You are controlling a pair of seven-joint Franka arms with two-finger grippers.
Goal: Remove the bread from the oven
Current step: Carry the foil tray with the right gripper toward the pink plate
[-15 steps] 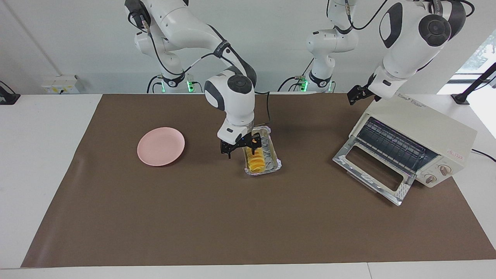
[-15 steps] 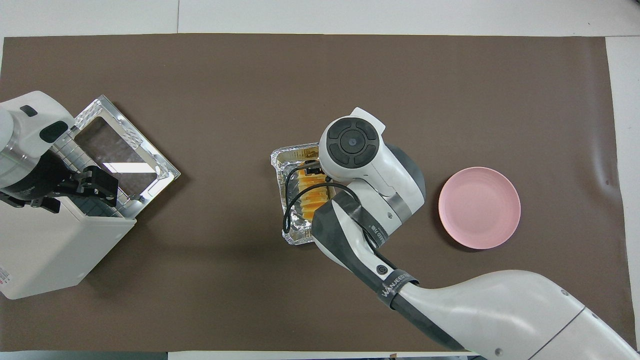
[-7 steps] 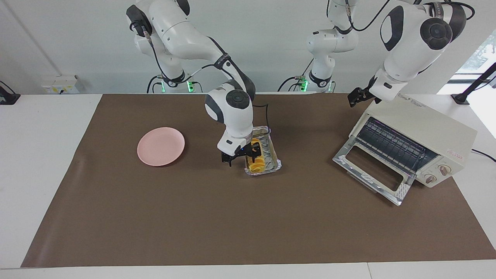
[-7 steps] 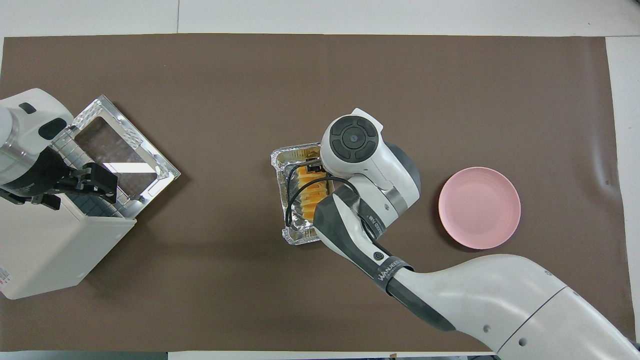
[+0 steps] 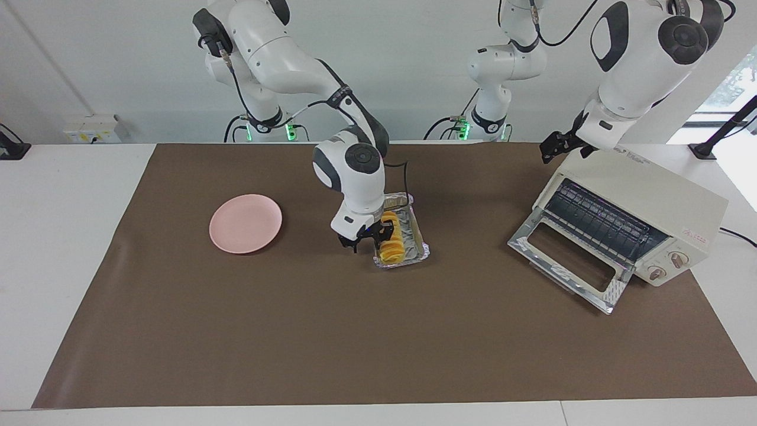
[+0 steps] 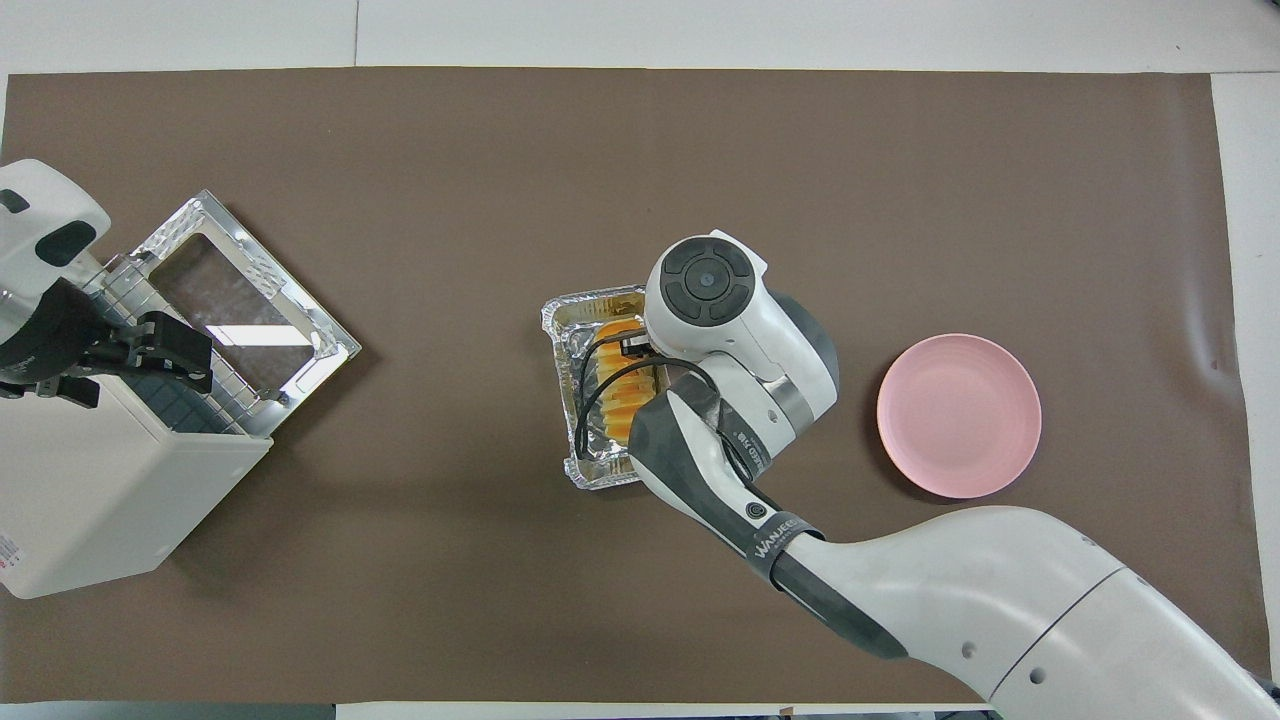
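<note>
Bread (image 5: 391, 239) is lying in the foil tray (image 5: 417, 248) between the pink plate (image 5: 245, 223) and the open oven (image 5: 639, 222). We are lowering our right tool (image 5: 371, 234) around the tray's rim on the plate side, fingers half apart; pinching off-centre risks dragging the tray. Our left tool (image 5: 560, 144) is waiting, fingers apart, over the oven.

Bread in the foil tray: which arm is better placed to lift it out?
Right. The right gripper is down at the bread in the foil tray, with the pink plate toward its end. The left gripper waits over the oven.
</note>
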